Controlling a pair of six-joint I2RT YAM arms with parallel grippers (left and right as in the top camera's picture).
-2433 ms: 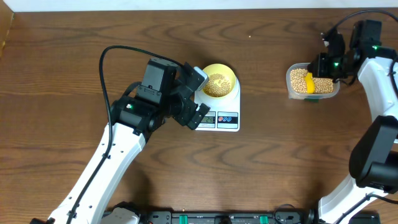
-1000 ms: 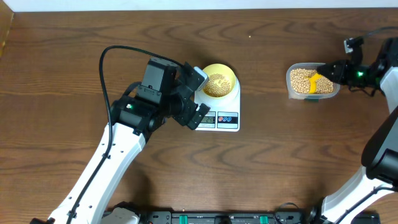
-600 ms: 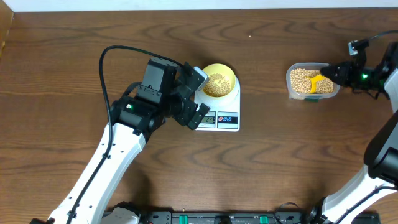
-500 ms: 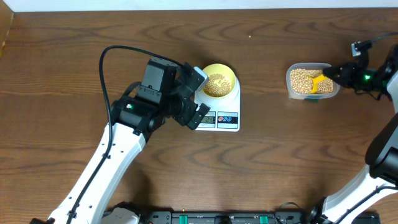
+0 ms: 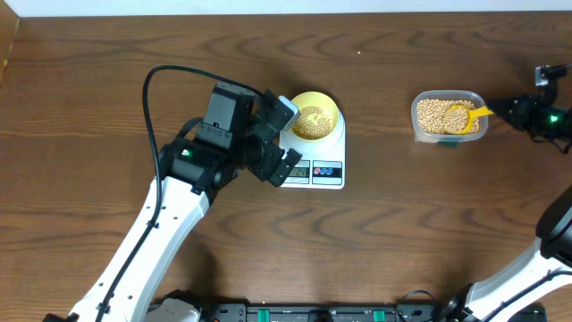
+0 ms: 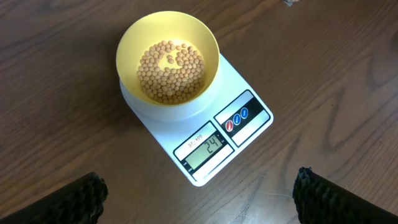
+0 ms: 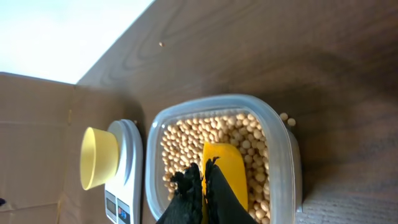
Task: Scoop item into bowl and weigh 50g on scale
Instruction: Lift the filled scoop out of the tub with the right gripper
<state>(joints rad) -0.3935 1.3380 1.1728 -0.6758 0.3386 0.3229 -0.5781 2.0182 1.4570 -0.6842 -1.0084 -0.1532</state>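
The pale yellow bowl (image 5: 315, 116) (image 6: 127, 43) stands on the white scale (image 5: 326, 170) (image 6: 245, 115), whose display reads 24. A layer of beans (image 6: 171, 71) covers the bowl's bottom. My left gripper (image 5: 288, 136) (image 6: 199, 182) hovers open just left of the scale, holding nothing. At the right, more beans (image 5: 433, 112) (image 7: 186, 143) fill a clear tub (image 5: 450, 137) (image 7: 283, 143). A yellow scoop (image 5: 460, 116) (image 7: 230, 168) lies in them. My right gripper (image 5: 511, 111) (image 7: 204, 171) is shut on the scoop's handle past the tub's right rim.
Two loose beans (image 7: 287, 119) lie on the table beside the tub. A cardboard box (image 5: 9, 45) stands at the table's far left edge. The left arm's black cable (image 5: 156, 80) loops above the wood.
My right gripper has drawn back to the right with the scoop, so the scoop's cup now sits near the tub's middle. The left arm has not moved.
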